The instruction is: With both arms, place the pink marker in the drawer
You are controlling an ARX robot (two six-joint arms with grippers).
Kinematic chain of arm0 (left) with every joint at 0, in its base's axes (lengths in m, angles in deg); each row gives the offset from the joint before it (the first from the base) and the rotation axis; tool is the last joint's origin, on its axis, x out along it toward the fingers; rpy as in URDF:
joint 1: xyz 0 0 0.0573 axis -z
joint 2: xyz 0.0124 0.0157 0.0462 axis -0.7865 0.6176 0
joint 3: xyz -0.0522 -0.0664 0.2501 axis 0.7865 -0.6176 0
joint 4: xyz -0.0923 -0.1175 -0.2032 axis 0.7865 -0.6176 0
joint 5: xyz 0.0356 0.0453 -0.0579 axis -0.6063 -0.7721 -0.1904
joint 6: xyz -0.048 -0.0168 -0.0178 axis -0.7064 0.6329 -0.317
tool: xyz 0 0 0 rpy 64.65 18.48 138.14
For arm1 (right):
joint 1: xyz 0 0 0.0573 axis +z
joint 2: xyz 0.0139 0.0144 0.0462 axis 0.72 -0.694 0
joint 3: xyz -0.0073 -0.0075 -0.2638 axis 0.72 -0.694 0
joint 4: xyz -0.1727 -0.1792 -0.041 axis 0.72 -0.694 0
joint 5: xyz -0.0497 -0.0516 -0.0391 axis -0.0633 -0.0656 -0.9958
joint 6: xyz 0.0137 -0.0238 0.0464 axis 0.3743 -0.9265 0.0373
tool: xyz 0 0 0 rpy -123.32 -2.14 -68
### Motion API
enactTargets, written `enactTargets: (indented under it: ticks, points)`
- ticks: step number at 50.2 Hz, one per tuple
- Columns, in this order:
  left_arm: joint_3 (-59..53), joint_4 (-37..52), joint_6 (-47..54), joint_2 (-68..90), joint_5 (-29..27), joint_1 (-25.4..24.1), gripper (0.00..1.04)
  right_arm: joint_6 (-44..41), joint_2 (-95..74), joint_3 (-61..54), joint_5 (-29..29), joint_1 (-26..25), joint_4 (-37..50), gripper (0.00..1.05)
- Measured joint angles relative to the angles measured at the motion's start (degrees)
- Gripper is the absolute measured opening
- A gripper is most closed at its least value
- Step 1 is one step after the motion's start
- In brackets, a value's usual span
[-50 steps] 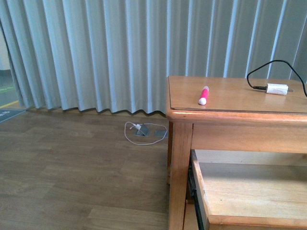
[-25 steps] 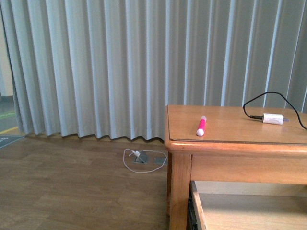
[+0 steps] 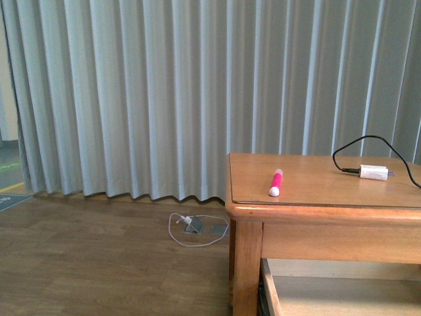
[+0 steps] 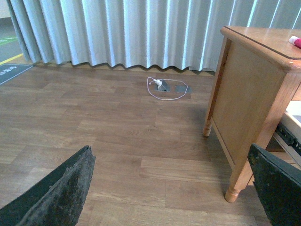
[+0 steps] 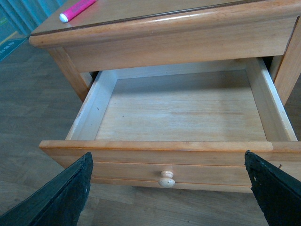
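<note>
The pink marker [image 3: 275,182] lies on the wooden table top [image 3: 316,181] near its left front corner, white cap toward me; it also shows in the right wrist view [image 5: 77,9] and just at the edge of the left wrist view [image 4: 296,41]. The drawer [image 5: 183,115] is pulled out below the top, its pale inside bare, its round knob [image 5: 166,179] facing the right gripper [image 5: 169,188]. That gripper is open, in front of the drawer. The left gripper [image 4: 174,188] is open above the floor, left of the table leg [image 4: 237,181]. Neither arm shows in the front view.
A white plug [image 3: 373,172] on a black cable [image 3: 355,146] lies on the table's right part. A grey curtain [image 3: 164,92] hangs behind. On the wooden floor a white cord [image 3: 194,227] loops around a floor socket [image 4: 165,86].
The front view has tilted upward: the table and marker sit lower in the picture, more curtain shows, and the open drawer has nearly dropped out of the bottom edge.
</note>
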Motion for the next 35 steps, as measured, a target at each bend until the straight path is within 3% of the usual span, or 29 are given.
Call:
enactTargets:
  ticks: [12, 17, 19, 25, 32, 35]
  points:
    - [0.0, -0.1, -0.2, 0.1, -0.7, 0.2, 0.99, 0.0, 0.0, 0.0, 0.0, 0.0, 0.0, 0.96]
    - [0.8, -1.3, -3.6, 4.5, -15.7, 5.6, 0.99, 0.0, 0.0, 0.0, 0.0, 0.0, 0.0, 0.96]
    - [1.7, -1.0, -4.5, 7.2, -17.5, 7.0, 0.99, 0.0, 0.0, 0.0, 0.0, 0.0, 0.0, 0.96]
    - [6.6, 4.2, -4.7, 16.3, -14.2, 6.9, 0.99, -0.1, 0.0, 0.0, 0.0, 0.0, 0.0, 0.96]
    - [21.2, 16.2, -1.6, 39.3, -0.4, 3.3, 0.99, -0.1, 0.0, 0.0, 0.0, 0.0, 0.0, 0.96]
    - [26.6, 19.4, 0.1, 47.8, 2.3, 4.0, 0.99, -0.2, 0.0, 0.0, 0.0, 0.0, 0.0, 0.96]
